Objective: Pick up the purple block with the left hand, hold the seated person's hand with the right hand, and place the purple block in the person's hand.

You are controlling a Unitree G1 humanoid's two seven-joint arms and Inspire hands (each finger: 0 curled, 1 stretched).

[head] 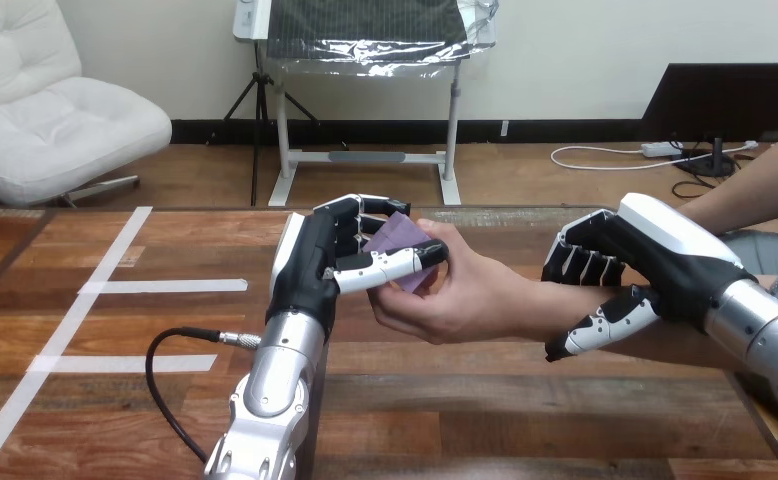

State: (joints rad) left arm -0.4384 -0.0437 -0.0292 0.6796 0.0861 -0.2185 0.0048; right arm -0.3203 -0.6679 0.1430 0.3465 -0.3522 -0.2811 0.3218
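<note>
Left arm (pixel 270 395) forward: block handover under way.
My left hand (pixel 315 262) pinches the purple block (pixel 402 240) between thumb and fingers, at the person's hand (pixel 455 300); my right hand (pixel 655 262) curls round the wrist (pixel 550 305), likely steadying the receiving hand for release.

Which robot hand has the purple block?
The left hand, pinching the purple block, which the person's hand also touches; the right hand grips the person's wrist.

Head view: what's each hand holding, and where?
Left hand pinches the small purple block, thumb across its front, fingers behind; the person's hand touches it too. Right hand curls round the person's wrist.
</note>
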